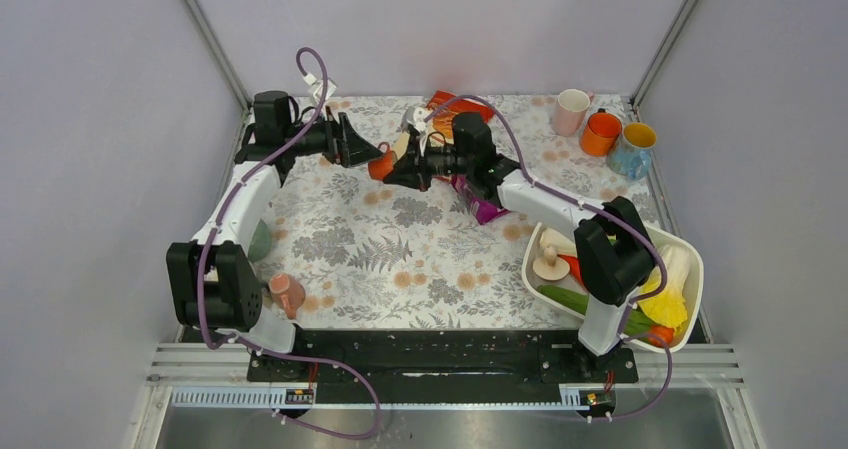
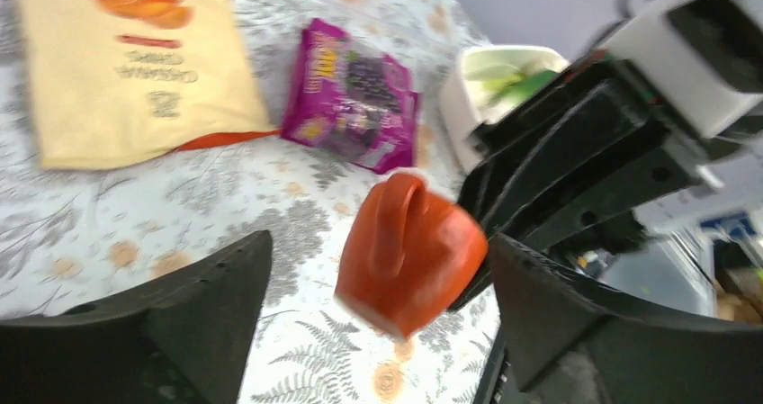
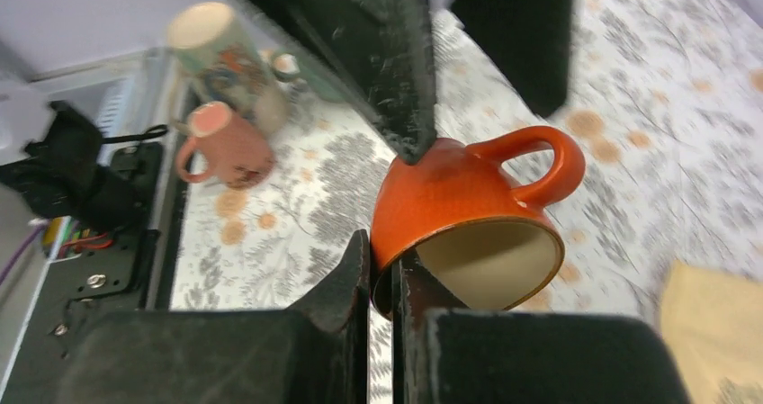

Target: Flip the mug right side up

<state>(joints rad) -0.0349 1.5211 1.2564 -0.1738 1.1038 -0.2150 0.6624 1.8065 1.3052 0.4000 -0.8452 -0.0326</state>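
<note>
The orange mug (image 1: 380,165) hangs above the flowered table, tilted, its cream inside facing the right wrist camera and its handle (image 3: 544,161) off to one side. My right gripper (image 3: 382,260) is shut on the mug's (image 3: 459,197) rim, one finger inside and one outside. My left gripper (image 2: 378,242) stands open with the mug (image 2: 409,251) just beyond the tips of its wide-spread fingers. In the right wrist view one left finger's tip (image 3: 409,143) rests against the mug's wall. In the top view the two grippers (image 1: 365,154) (image 1: 397,172) meet at the mug.
A yellow chip bag (image 2: 126,62) and a purple packet (image 2: 351,94) lie on the table to the right of the mug. Three mugs (image 1: 600,132) stand at the back right. A white tub (image 1: 692,269) of toy food sits front right. A pink mug (image 1: 287,292) stands front left.
</note>
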